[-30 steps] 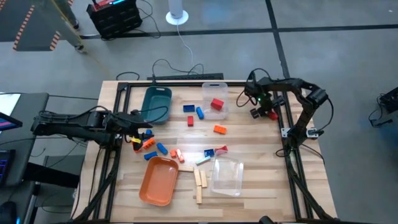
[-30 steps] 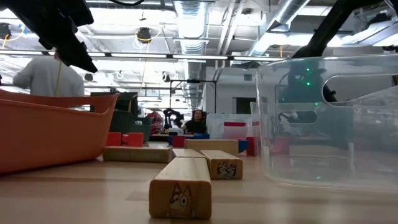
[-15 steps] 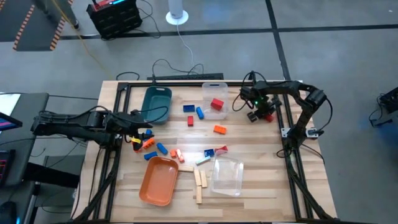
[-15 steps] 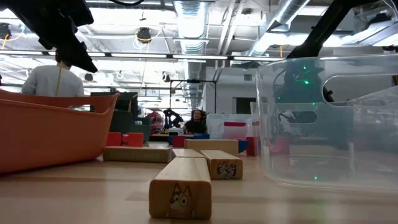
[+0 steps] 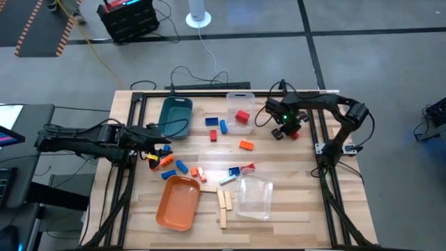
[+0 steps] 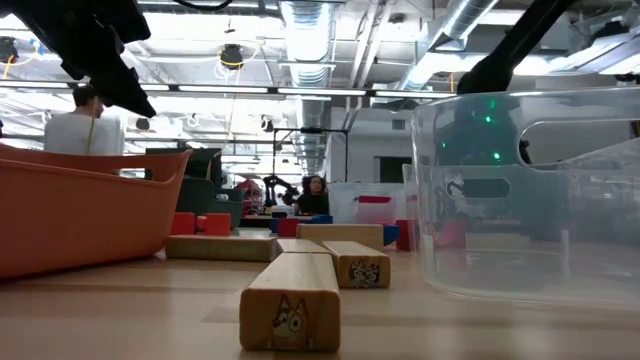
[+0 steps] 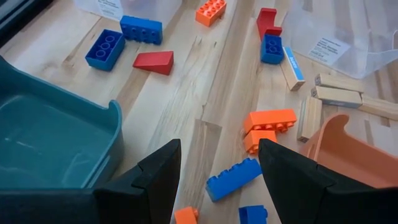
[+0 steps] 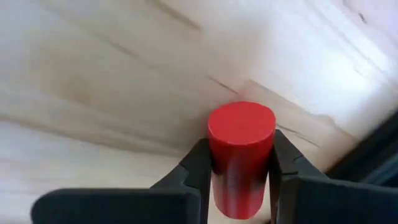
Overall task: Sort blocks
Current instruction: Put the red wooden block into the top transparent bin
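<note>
Red cylinder block point(image 8: 240, 158) is clamped between the two fingers of the right claw point(image 5: 289, 130), held above the wooden desk point(image 5: 293, 181) near its far right side, just right of the far clear bin point(image 5: 239, 111), which contains a red block point(image 5: 242, 116). Left claw point(image 5: 159, 146) hovers at the left of the desk, fingers spread and empty, beside the teal tray point(image 5: 175, 117). Remaining blocks lie loose mid-desk: blue bricks point(image 7: 141, 28), a red wedge point(image 7: 153, 61), orange bricks point(image 7: 268, 121) and light-wood pieces point(image 5: 224, 202) near the orange tray point(image 5: 178, 203). Second clear bin point(image 5: 254, 199) sits at the near right, close to the wood pieces. A person point(image 6: 74, 125) stands in the room beyond.
</note>
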